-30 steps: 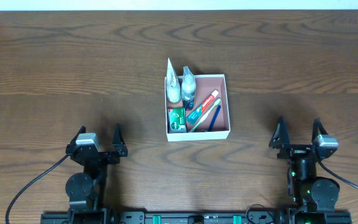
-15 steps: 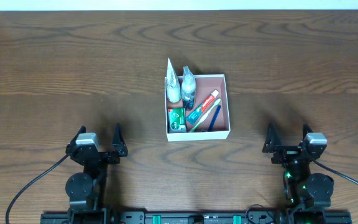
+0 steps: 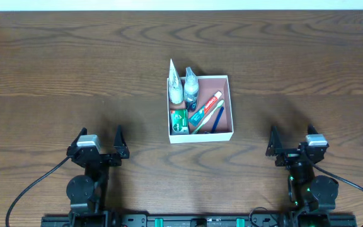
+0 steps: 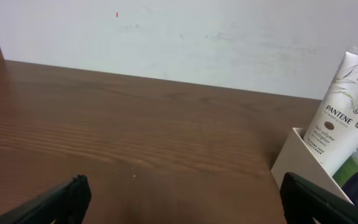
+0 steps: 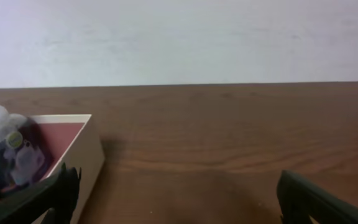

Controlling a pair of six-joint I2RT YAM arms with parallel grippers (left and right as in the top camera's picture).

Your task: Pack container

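The container (image 3: 228, 107), a shallow square box with white walls and a pinkish-brown inside, sits mid-table. It holds a white Pantene tube (image 3: 176, 85), a clear bottle (image 3: 191, 88), a green-and-white soap box (image 3: 179, 120), a toothpaste tube (image 3: 206, 106) and toothbrushes. My left gripper (image 3: 99, 142) is open and empty near the front left. My right gripper (image 3: 293, 140) is open and empty near the front right. The left wrist view shows the container's corner (image 4: 297, 158) and the Pantene tube (image 4: 344, 115). The right wrist view shows the container wall (image 5: 82, 158) and the bottle (image 5: 5, 152).
The brown wooden table (image 3: 74, 69) runs to a white wall at the back. Both arm bases stand at the front edge. Nothing else lies on the table.
My right gripper has drawn back toward the front edge and shifted slightly left. The left arm and the container have not moved.
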